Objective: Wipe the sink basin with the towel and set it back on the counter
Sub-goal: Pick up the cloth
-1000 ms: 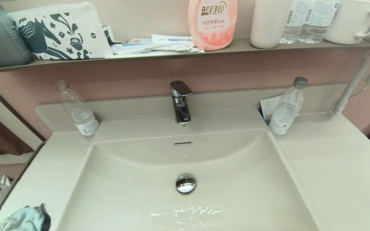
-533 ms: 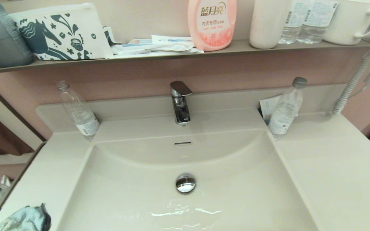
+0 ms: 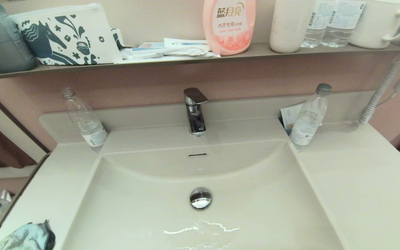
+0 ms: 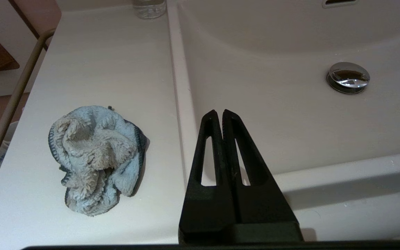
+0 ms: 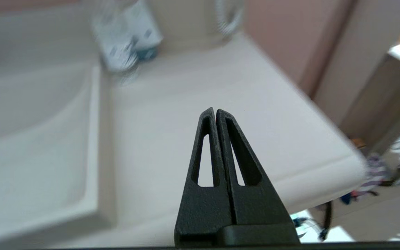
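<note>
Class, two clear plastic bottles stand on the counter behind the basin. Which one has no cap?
The bottle at the robot's left, beside the basin's back left corner: its neck is open. The bottle at the right carries a grey cap.

Towel (image 3: 26, 238) cut by head view's bottom edge, both arms outside that view, bottle (image 5: 125, 33) blurred in right wrist view, floor clutter (image 5: 370, 173) there too blurred to identify

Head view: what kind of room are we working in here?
Most likely a home bathroom vanity: a cream sink basin with chrome faucet and drain plug, plus a wall shelf holding a pink detergent bottle and mug.
</note>
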